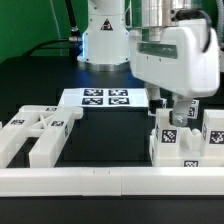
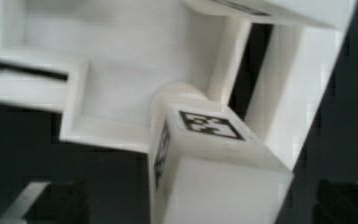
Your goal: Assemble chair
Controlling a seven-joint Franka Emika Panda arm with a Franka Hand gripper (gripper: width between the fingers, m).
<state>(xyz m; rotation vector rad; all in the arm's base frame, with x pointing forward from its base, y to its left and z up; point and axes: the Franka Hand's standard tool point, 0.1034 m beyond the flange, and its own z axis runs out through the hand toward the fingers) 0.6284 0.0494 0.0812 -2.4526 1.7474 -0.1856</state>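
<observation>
No words, brands or numbers can be read — only black-and-white square tags (image 2: 206, 125), on the marker board (image 1: 105, 98) beyond the hand (image 1: 178, 113) and on chair parts (image 1: 172, 142) by it.

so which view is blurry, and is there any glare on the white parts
wrist view: soft and out of focus throughout, the black-and-white square tag on the matte white plastic block smeared; exterior view: sharper, tags on the marker board readable, loose white plastic chair parts bright against the dark table, no hard glare
</observation>
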